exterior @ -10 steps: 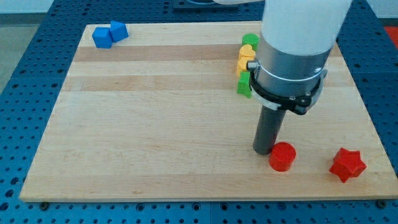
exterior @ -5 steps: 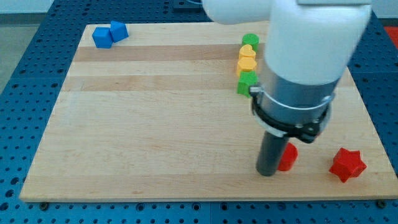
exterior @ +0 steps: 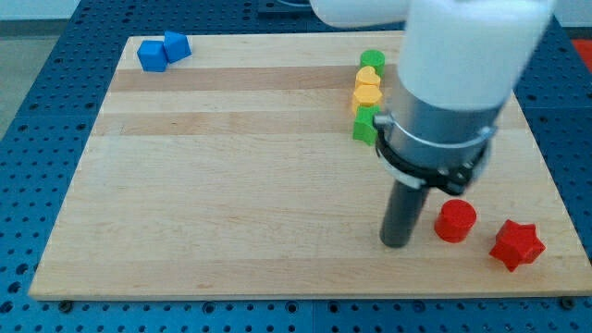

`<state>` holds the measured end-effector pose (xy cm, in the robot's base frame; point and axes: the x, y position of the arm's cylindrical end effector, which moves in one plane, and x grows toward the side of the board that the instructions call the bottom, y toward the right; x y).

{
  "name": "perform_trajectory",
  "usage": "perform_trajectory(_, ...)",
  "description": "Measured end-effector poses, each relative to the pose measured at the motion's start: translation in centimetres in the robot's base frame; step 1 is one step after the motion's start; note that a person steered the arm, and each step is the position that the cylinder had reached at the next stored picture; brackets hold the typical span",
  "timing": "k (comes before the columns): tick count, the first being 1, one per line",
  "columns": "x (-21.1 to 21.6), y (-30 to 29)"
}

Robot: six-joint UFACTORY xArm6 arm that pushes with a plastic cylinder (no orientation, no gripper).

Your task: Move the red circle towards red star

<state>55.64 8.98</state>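
The red circle (exterior: 456,222) lies on the wooden board near the view's bottom right. The red star (exterior: 516,244) lies just right of it and slightly lower, a small gap between them. My tip (exterior: 397,244) rests on the board left of the red circle, a short gap apart from it. The arm's wide white and grey body hangs above and hides part of the board behind it.
A column of blocks stands at the view's top right: a green one (exterior: 372,60), two yellow ones (exterior: 368,85) and a green one (exterior: 364,124). Two blue blocks (exterior: 163,50) sit at the top left. The board's bottom edge (exterior: 296,294) is near the tip.
The red circle has slid to the right, closer to the red star. My tip dipped toward the view's bottom, then drew slightly back; it now stands apart from the circle.
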Motion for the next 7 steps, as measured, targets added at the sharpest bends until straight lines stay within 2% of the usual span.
perform_trajectory(1,-3.8,3.2)
perform_trajectory(7,-1.7,5.2)
